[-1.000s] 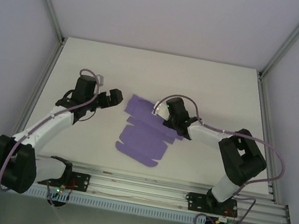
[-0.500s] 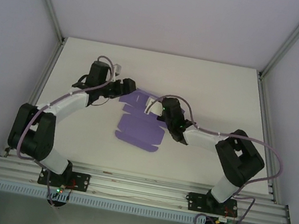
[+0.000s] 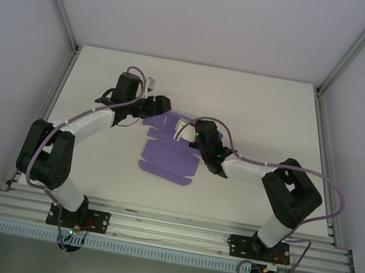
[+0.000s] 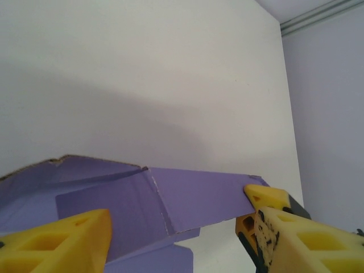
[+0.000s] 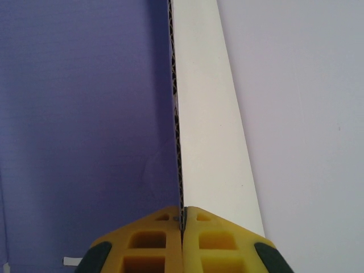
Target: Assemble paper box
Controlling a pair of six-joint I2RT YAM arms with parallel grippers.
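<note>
**Rail** (image 3: 166, 231): aluminium, running along the table's near edge. Both arm bases are bolted to it.

**Table** (image 3: 272, 110): white and plain.

**Box** (image 3: 166, 160): purple card, an unfolded die-cut sheet with flaps. It sits about mid-table, a little toward the left edge. The near part lies flat and the far part is lifted. Its back face is white.

**Right claw** (image 3: 185, 132): at the sheet's far right part, pressed together on a raised panel.
- In the wrist view, the fluted card edge runs straight into the seam of the claw (image 5: 183, 219).
- The box's (image 5: 85, 114) purple face is on one side of that edge and the white face on the other.

**Left claw** (image 3: 162, 110): at the sheet's far left corner, spread.
- In the wrist view, the claw (image 4: 170, 227) has its yellow fingers (image 4: 62, 239) standing apart, with a purple flap of the box (image 4: 199, 196) between them.
- One fingertip is just beside the flap's corner; whether it touches cannot be told.
</note>
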